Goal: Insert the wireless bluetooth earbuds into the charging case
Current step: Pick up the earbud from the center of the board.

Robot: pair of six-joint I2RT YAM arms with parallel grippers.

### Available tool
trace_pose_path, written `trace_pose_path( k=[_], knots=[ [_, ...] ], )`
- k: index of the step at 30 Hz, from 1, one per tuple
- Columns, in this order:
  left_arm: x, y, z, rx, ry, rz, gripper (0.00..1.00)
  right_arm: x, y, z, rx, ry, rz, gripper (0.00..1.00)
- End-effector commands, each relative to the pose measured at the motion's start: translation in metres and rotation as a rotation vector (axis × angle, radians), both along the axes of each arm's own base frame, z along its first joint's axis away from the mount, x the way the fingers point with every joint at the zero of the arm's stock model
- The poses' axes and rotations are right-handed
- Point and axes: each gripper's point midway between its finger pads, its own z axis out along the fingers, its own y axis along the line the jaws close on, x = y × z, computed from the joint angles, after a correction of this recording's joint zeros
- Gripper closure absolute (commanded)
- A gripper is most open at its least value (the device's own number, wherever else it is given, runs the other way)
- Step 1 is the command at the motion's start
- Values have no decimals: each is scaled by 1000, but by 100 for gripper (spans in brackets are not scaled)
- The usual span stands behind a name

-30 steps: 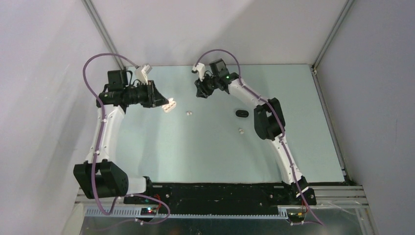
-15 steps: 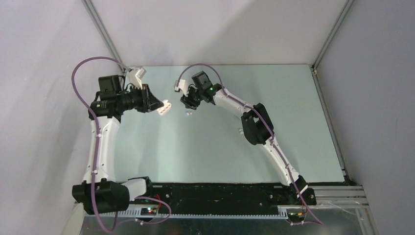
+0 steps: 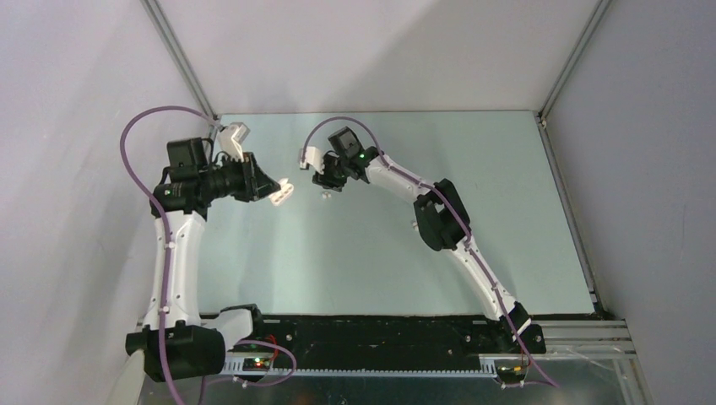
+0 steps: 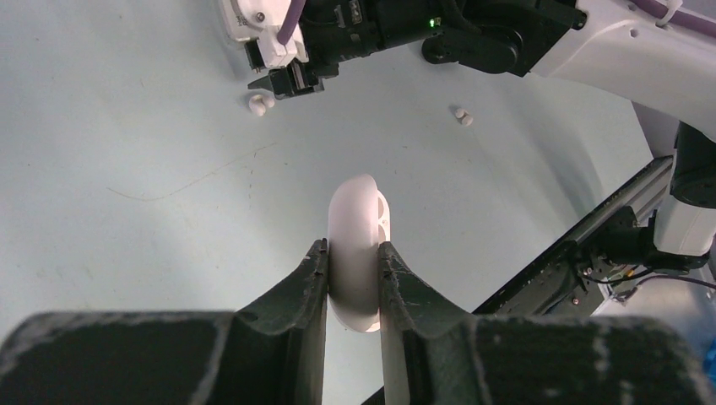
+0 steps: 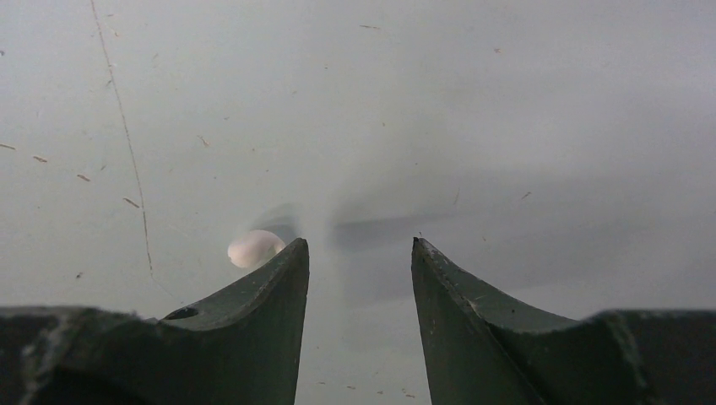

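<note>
Pale tabletop [image 3: 523, 253], toward its far edge: my left gripper [image 4: 353, 253] is clamped on the white case [image 4: 356, 202], right gripper [image 5: 359, 253] about half open, holding nothing. The white earbud [image 5: 255, 248] sits just outside its jaws, so I'd shift sideways to centre it before closing.

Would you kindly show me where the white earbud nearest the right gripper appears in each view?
Top external: white earbud left of centre, just below the right gripper.
Left wrist: earbud upper left, beside the gripper.
Right wrist: earbud left of centre, just outside the gripper.
Shared landmark: the right gripper.
</note>
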Motion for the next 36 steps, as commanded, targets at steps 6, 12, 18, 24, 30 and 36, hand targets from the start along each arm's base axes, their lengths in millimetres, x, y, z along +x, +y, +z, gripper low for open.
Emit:
trace_pose_path(
  k=[6,12,18,24,30,36],
  knots=[
    [2,5,1,18,-26,1,100,-19,5,16,32,62,76,48],
    [5,5,1,17,-21,-1,100,-24,4,15,28,78,90,49],
    [6,5,0,16,-17,-1,100,-31,1,13,14,101,116,49],
    [4,5,-3,14,-12,-2,100,-39,-1,12,1,123,143,50],
    [3,4,-6,10,-2,-3,100,-43,-2,11,-9,124,163,52],
    [2,4,-8,9,3,-2,100,-53,-4,9,-24,135,216,58]
  ],
)
